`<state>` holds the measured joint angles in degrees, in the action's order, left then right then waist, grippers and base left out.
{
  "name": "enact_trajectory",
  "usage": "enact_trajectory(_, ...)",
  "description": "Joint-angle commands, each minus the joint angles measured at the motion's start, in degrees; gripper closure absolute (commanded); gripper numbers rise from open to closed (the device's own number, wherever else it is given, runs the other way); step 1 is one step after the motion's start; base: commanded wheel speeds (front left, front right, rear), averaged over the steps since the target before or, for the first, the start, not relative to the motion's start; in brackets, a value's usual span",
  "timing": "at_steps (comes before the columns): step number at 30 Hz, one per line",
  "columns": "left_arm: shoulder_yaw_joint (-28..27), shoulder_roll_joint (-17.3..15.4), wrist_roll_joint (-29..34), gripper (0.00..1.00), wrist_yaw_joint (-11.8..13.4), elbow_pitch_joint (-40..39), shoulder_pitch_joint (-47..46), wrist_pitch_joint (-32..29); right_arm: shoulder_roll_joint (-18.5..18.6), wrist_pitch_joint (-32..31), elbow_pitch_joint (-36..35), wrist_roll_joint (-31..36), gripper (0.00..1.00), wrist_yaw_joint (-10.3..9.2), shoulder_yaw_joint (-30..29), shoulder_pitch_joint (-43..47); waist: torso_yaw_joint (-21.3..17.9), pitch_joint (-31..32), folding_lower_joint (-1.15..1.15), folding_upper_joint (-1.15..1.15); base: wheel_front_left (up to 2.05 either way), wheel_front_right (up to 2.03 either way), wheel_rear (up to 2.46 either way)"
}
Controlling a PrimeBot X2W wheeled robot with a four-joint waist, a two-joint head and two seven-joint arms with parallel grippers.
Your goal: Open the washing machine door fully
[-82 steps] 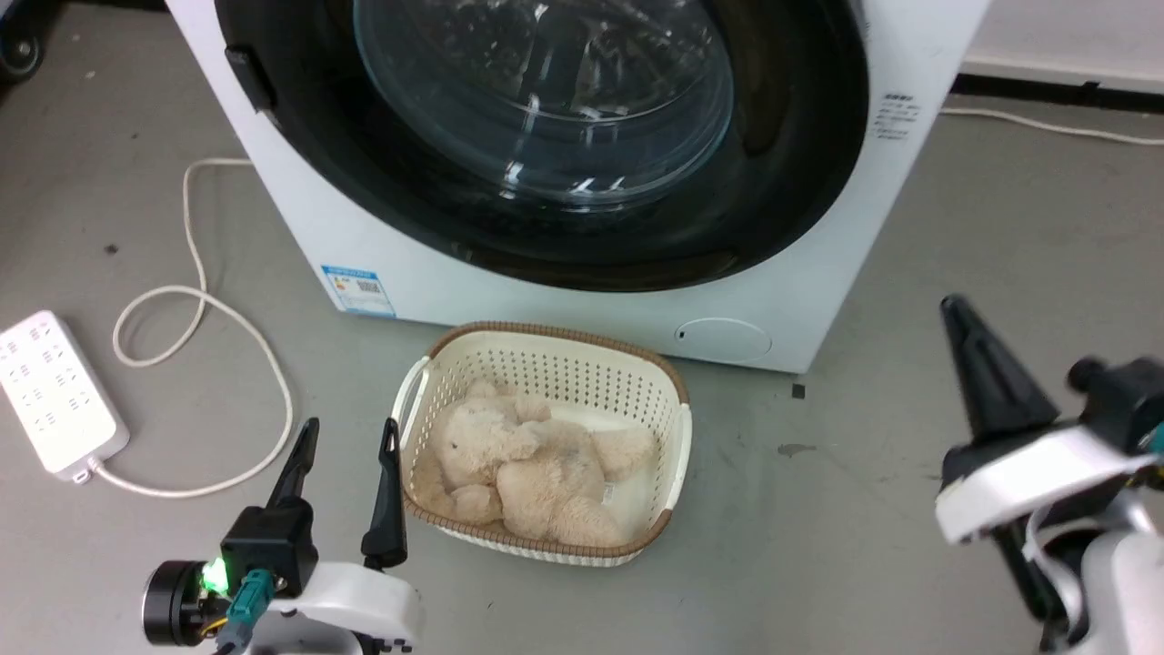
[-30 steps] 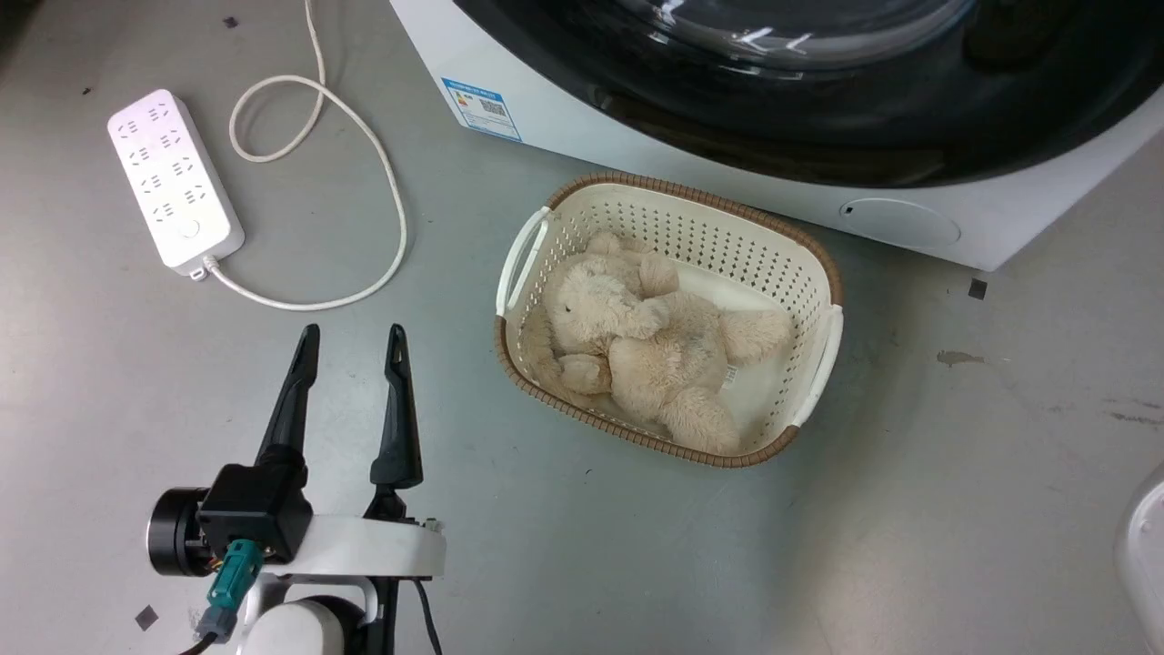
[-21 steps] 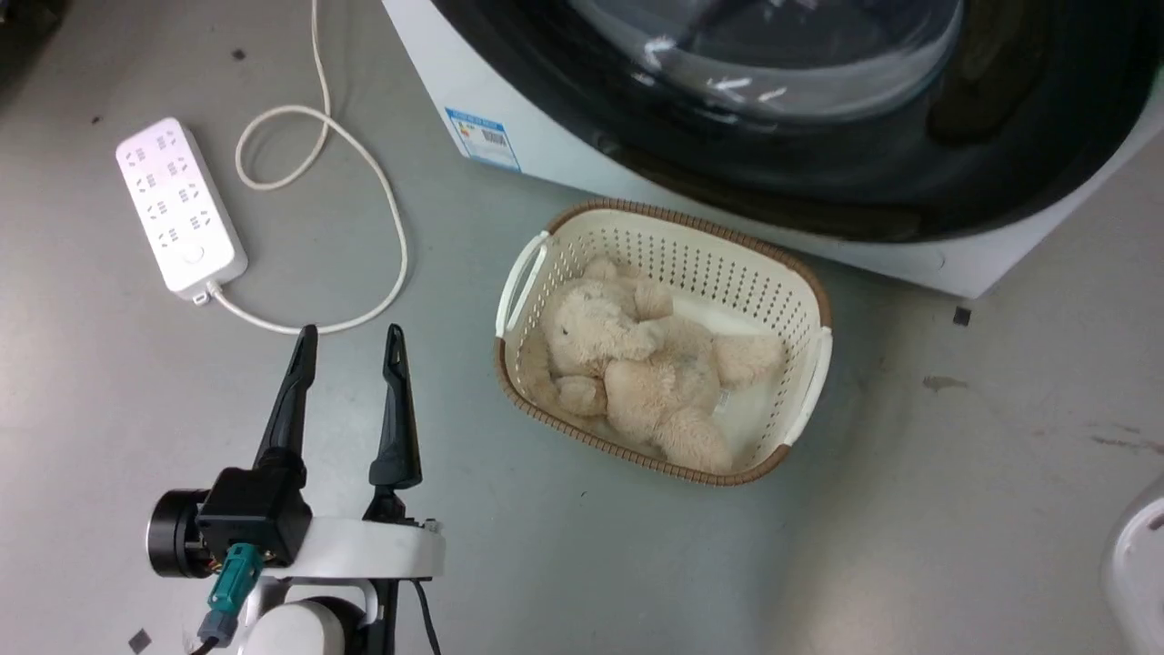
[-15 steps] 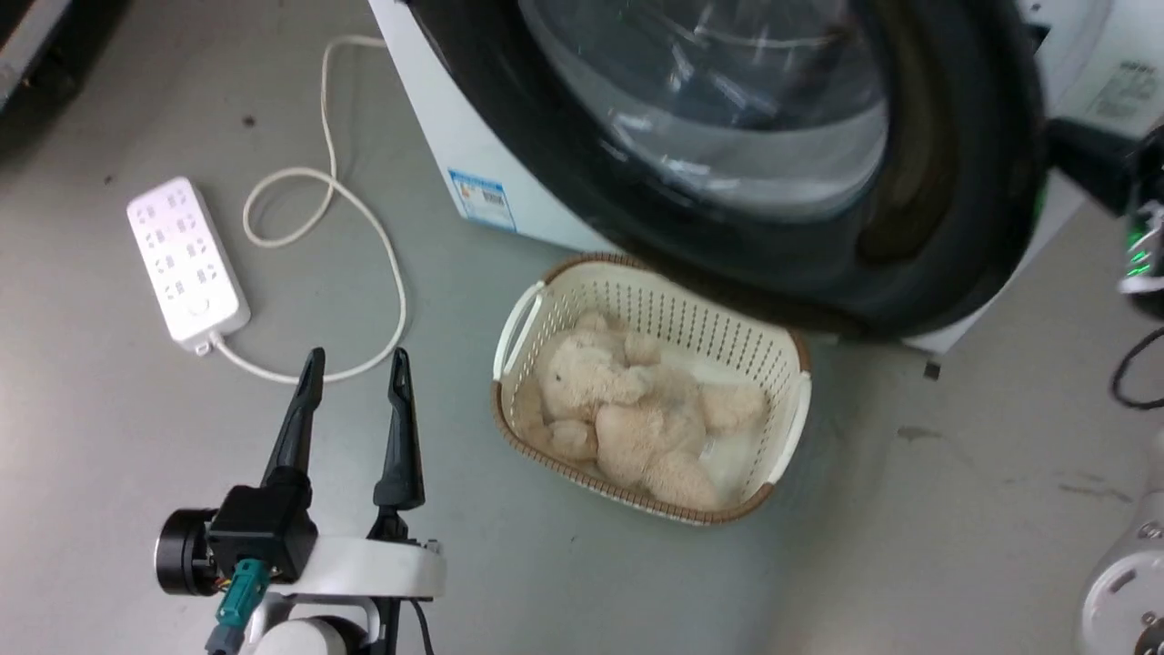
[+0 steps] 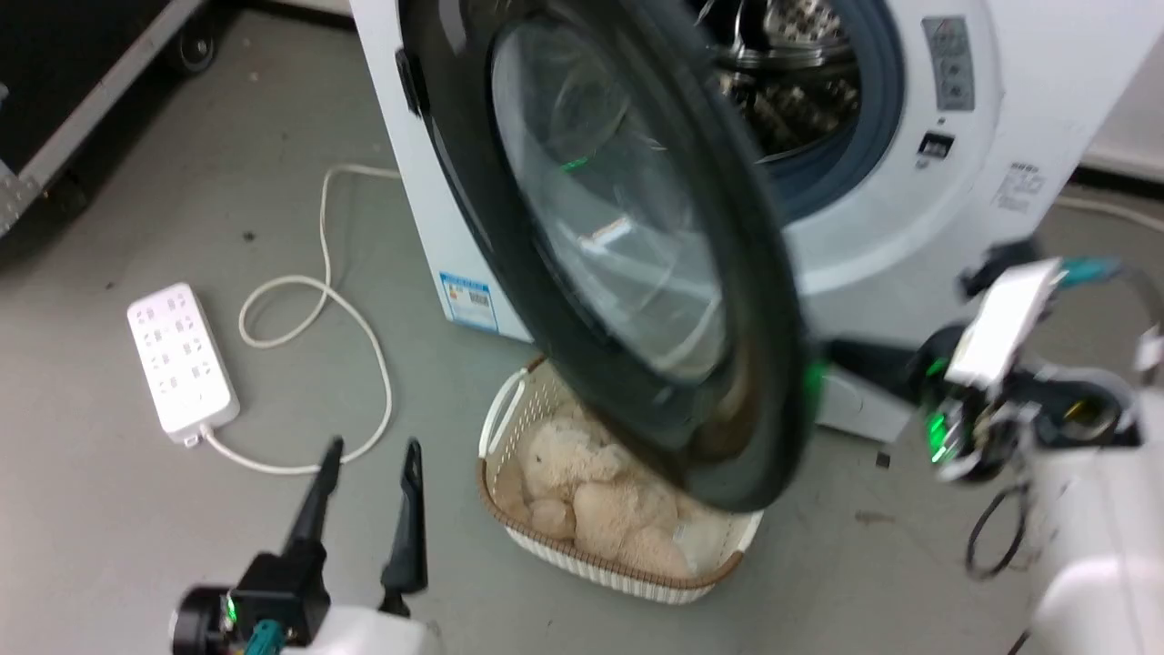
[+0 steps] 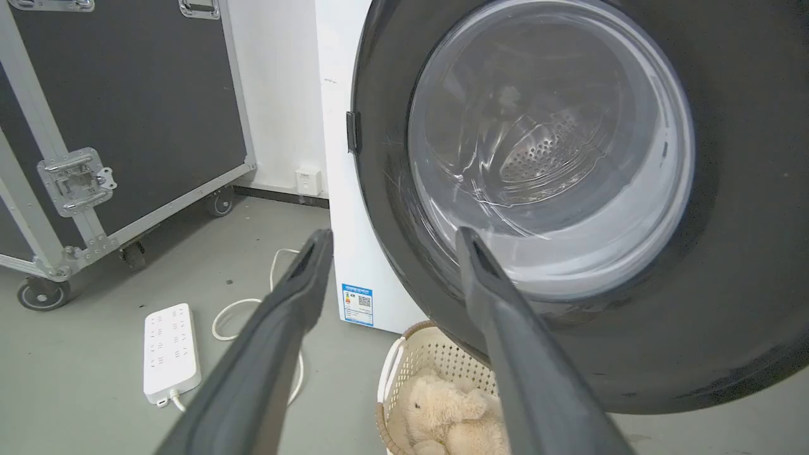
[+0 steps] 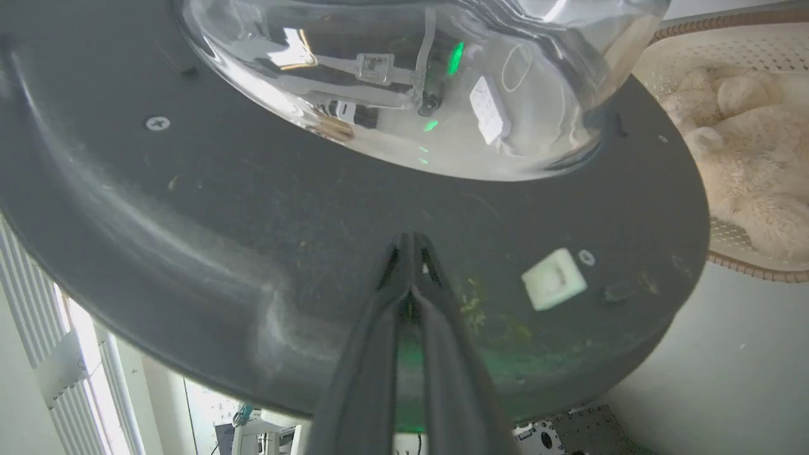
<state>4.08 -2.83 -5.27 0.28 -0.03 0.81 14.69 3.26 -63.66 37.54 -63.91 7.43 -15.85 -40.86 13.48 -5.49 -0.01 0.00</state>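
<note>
The washing machine door (image 5: 627, 264), a glossy black disc with a bulging glass centre, stands swung out from its left side. Behind it the steel drum (image 5: 782, 73) shows. My right gripper (image 5: 832, 353) is shut with nothing between its fingers, and it reaches in from the right to the door's free edge. In the right wrist view the shut right gripper (image 7: 411, 239) rests against the door's dull inner face (image 7: 253, 208), below the glass bowl (image 7: 411, 82). My left gripper (image 5: 373, 450) is open well above the floor. In the left wrist view the left gripper (image 6: 393, 234) faces the door's outer glass (image 6: 550, 158).
A cream basket (image 5: 627, 569) holding a beige plush toy (image 5: 591, 500) sits on the floor under the swung door. To the left lie a white power strip (image 5: 182, 359) and its looped cable (image 5: 364, 327). A black wheeled case (image 6: 95, 126) stands further left.
The door has gone from shut against the machine to swung well out, baring the drum. My right gripper has come in behind the door's free edge. The head camera has shifted and risen.
</note>
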Motion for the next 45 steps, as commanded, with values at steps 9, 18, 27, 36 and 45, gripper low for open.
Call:
enact_trajectory(9, 1.82, -0.07, -1.37, 0.00, -4.84, 5.33, 3.45, 0.30, -0.38, 8.73, -5.59, -18.44, 1.00, 0.06, 24.54, 12.10, 1.27, 3.60, 0.01, 0.00, 0.00, 0.00, 0.00)
enact_trajectory(18, 2.20, -0.07, -1.03, 0.00, -5.97, 5.88, 3.50, 0.30, -0.32, 17.73, -6.78, -21.16, 0.14, 0.06, 32.38, 12.79, 1.23, 4.62, 0.01, 0.00, 0.00, 0.00, 0.00)
enact_trajectory(27, 0.02, -0.06, -2.15, 0.00, -5.22, 4.52, 3.16, 0.30, 8.68, 40.20, -17.61, -4.26, 0.00, 0.06, 27.73, 14.59, -3.61, 6.22, 0.01, 0.00, 0.00, 0.00, 0.00)
enact_trajectory(36, -3.16, -0.24, -2.68, 0.00, -5.28, 4.54, 2.85, 0.30, 17.60, 67.28, -29.40, 31.81, 0.00, 0.06, 27.40, 23.90, -8.93, 6.62, 0.01, 0.00, 0.00, 0.00, 0.00)
enact_trajectory(45, -3.36, -0.31, -2.20, 0.00, -5.91, 5.15, 3.29, 0.30, 7.55, 75.78, -36.23, 54.07, 0.00, 0.06, 15.09, 40.89, -9.97, 6.90, 0.01, 0.00, 0.00, 0.00, 0.00)
